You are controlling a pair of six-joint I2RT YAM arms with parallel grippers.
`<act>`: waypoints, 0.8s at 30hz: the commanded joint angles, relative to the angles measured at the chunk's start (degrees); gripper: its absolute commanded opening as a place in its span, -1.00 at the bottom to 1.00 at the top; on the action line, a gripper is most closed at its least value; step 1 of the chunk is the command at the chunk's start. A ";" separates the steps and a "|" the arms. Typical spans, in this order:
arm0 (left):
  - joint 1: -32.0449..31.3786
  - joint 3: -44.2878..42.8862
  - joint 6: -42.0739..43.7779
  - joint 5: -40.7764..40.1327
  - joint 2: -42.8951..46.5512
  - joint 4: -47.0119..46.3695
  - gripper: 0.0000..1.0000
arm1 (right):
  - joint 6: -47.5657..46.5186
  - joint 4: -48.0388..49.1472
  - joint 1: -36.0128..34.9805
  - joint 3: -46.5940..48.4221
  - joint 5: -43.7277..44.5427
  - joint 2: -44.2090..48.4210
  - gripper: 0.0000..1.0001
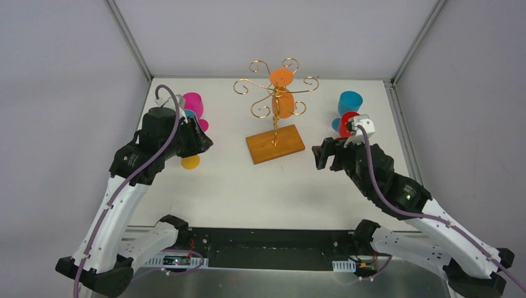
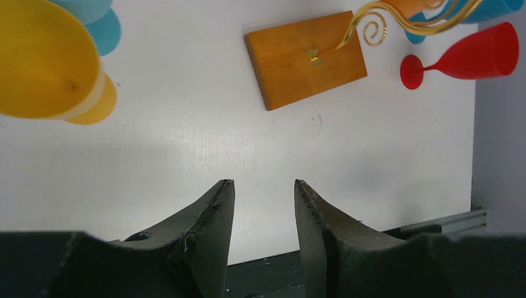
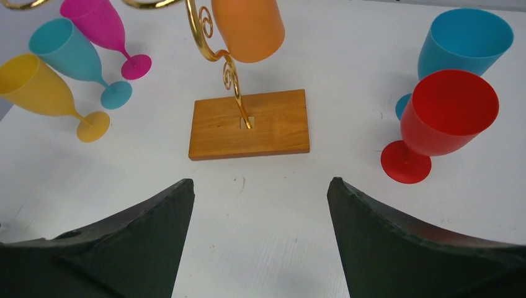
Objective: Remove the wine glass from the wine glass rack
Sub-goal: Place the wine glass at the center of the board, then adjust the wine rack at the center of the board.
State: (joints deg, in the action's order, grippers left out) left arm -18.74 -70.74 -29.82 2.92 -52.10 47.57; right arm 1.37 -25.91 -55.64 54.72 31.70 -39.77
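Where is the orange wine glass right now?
In the top view, the orange wine glass hangs upside down on the wine glass rack, centre-back of the table.

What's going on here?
A gold rack holds one orange glass, hanging upside down. The left tool and right tool are both open and empty, either side of it. A yellow glass, teal glass and pink glass stand on its left, a blue glass and red glass on its right.

Left stand yellow glass, teal glass, pink glass; right, red glass, blue glass.
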 commanded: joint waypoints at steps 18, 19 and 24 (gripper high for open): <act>-17.61 -8.10 -14.66 1.37 -9.16 -11.51 -0.17 | 18.01 10.59 24.03 16.88 -17.85 -15.24 0.59; -17.68 -8.30 -15.19 1.98 -9.55 -12.32 -0.17 | 18.70 10.88 25.40 17.37 -18.99 -16.04 0.59; -18.44 -9.16 -18.11 6.04 -11.92 -17.17 -0.17 | 21.28 12.12 30.37 20.18 -24.13 -20.20 0.57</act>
State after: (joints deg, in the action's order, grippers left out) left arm -36.12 -77.06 -44.49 4.75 -62.57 36.80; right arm 18.81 -18.15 -27.99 71.05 13.04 -57.93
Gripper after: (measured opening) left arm 0.414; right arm 0.791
